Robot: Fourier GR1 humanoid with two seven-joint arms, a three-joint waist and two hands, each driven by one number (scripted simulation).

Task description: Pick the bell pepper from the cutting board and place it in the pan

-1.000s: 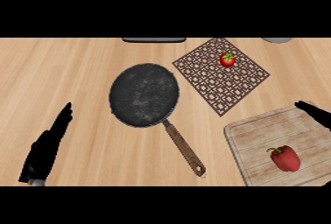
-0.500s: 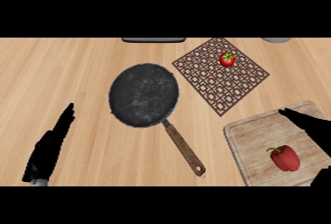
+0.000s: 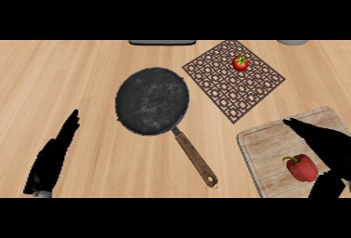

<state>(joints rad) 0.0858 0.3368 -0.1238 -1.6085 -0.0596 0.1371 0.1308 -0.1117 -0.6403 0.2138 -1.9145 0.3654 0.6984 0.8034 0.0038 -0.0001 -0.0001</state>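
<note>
A red bell pepper (image 3: 302, 168) with a green stem lies on the pale wooden cutting board (image 3: 267, 148) at the lower right. My right hand (image 3: 327, 144) hovers over the board just right of and above the pepper, fingers straight and pointing up-left, open, not touching it. The dark round pan (image 3: 152, 100) sits mid-counter, its brown handle (image 3: 195, 159) running down-right toward the board. My left hand (image 3: 55, 155) rests open at the lower left, fingers up.
A brown lattice trivet (image 3: 223, 88) lies at the upper right with a small tomato (image 3: 240, 63) on it. A dark object (image 3: 162, 42) and a grey one (image 3: 295, 42) sit at the counter's far edge.
My right hand has slid leftward and down over the cutting board, coming closer to the bell pepper. The left hand, pan and pepper have stayed where they were.
</note>
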